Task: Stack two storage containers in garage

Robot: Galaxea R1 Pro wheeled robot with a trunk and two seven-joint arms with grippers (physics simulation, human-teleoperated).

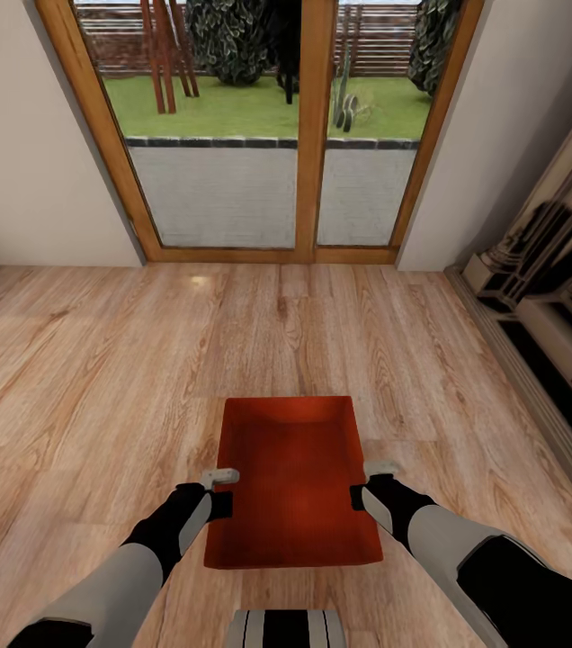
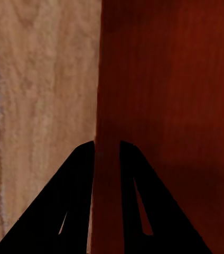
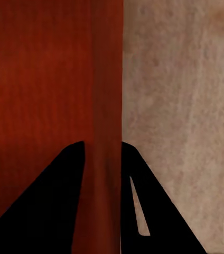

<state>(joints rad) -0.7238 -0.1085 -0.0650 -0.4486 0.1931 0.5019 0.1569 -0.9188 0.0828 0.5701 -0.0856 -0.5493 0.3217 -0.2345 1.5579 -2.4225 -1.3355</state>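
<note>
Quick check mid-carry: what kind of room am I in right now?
Most likely the living room, not the garage: light wood plank floor, a wood-framed glass patio door onto a garden, and a dark cabinet on the right. Both grippers hold the bin.

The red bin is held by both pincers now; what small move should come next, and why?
Probably turn the base away from the glass door. The left pincer and right pincer each clamp a side wall of the bin, and wood floor means this is not the garage.

light wood plank floor (image 1: 97,360), glass garden doors (image 1: 259,126), pale walls (image 1: 25,135)
</note>
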